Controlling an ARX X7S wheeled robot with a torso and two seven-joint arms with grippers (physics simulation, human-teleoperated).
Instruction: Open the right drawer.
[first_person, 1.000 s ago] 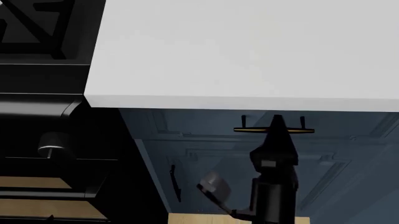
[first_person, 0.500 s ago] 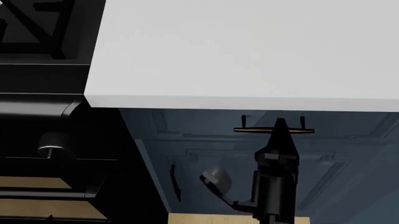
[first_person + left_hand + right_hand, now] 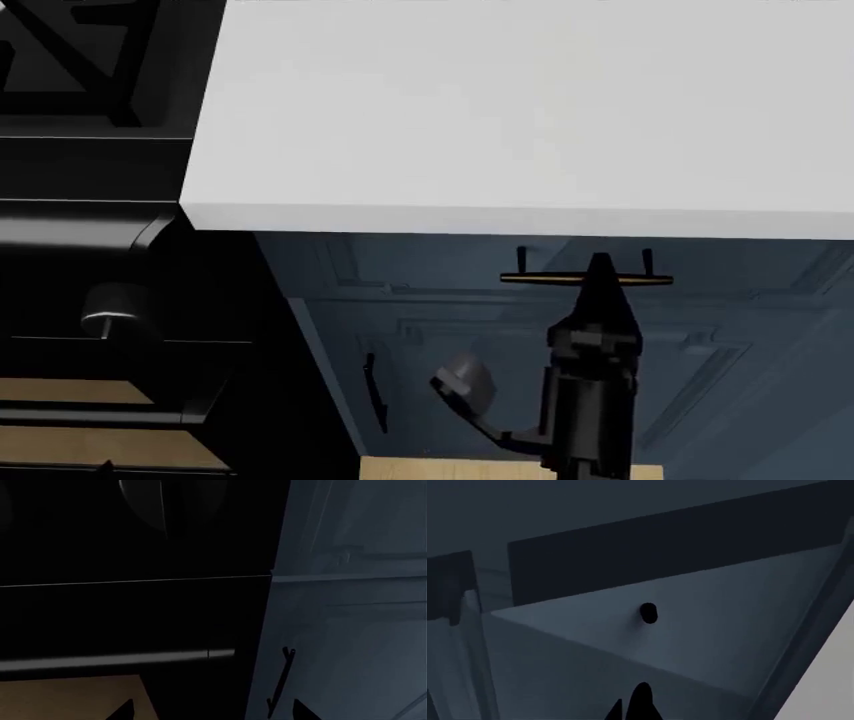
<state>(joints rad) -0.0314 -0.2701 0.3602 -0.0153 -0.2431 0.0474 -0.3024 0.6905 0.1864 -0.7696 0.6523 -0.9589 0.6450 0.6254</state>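
Note:
The right drawer [image 3: 414, 265] is a shallow blue-grey front just under the white countertop, with a brass bar handle [image 3: 541, 279] on two dark posts. It looks closed. My right gripper [image 3: 599, 262] points up at the handle's middle, its tip overlapping the bar between the posts. In the right wrist view its fingertips [image 3: 642, 700] stand close together with nothing between them, in front of the drawer front [image 3: 727, 615]. One dark post [image 3: 648, 612] shows there. My left gripper [image 3: 210, 712] is open and empty, and out of the head view.
A black oven front [image 3: 107, 300] with a knob stands left of the cabinet. Below the drawer is a taller blue-grey door [image 3: 441, 340] with a dark vertical handle [image 3: 375, 390], which also shows in the left wrist view [image 3: 283, 680]. The countertop [image 3: 534, 110] overhangs the drawer.
My right gripper shifted slightly to the right and its tip dropped a little against the handle. It has hardly moved in the last half second. The drawer has not moved.

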